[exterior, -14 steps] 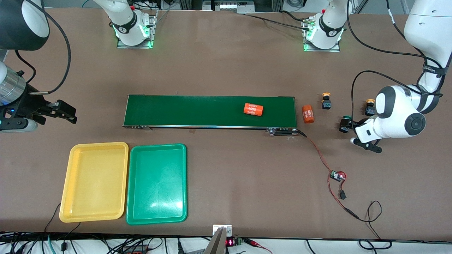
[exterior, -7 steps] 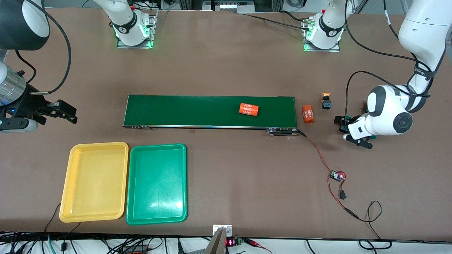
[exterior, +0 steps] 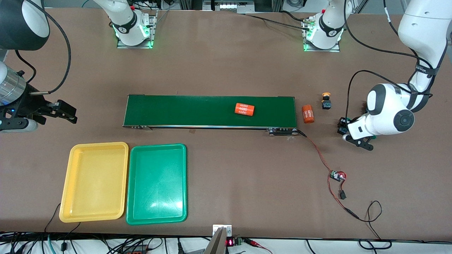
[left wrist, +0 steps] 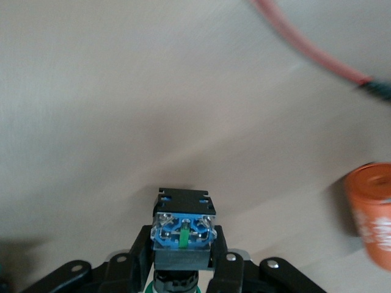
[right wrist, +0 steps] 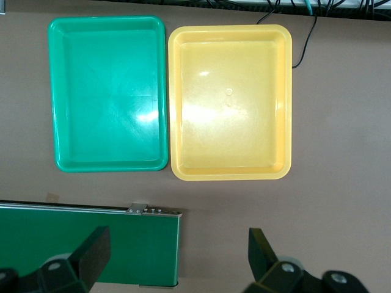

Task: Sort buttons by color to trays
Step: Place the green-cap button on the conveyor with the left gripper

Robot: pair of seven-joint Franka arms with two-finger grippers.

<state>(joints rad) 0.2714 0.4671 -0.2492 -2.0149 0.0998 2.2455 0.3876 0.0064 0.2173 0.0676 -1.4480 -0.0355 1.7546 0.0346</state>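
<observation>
Front view: the green conveyor belt (exterior: 210, 111) runs across the middle of the desk (exterior: 226, 70) and serves as the landmark. An orange cylinder (exterior: 244, 109) lies on the belt toward the left arm's end; a second orange cylinder (exterior: 308, 114) lies on the desk just off that end. A yellow-capped button (exterior: 326, 100) stands a little past the second cylinder, toward the left arm's end. The left gripper (exterior: 348, 132) is low at the desk off the same end, its jaws clenched on a green-capped button (exterior: 342, 125). The yellow tray (exterior: 94, 181) and the green tray (exterior: 156, 183) sit side by side, nearer the camera than the belt. The right gripper (exterior: 58, 113) waits off the belt's other end.

Left wrist view: the jaws grasp the button's black-and-blue body (left wrist: 183, 229).

Right wrist view: the right gripper (right wrist: 177, 253) hangs with its jaws released, over the belt's end, both trays in sight.
</observation>
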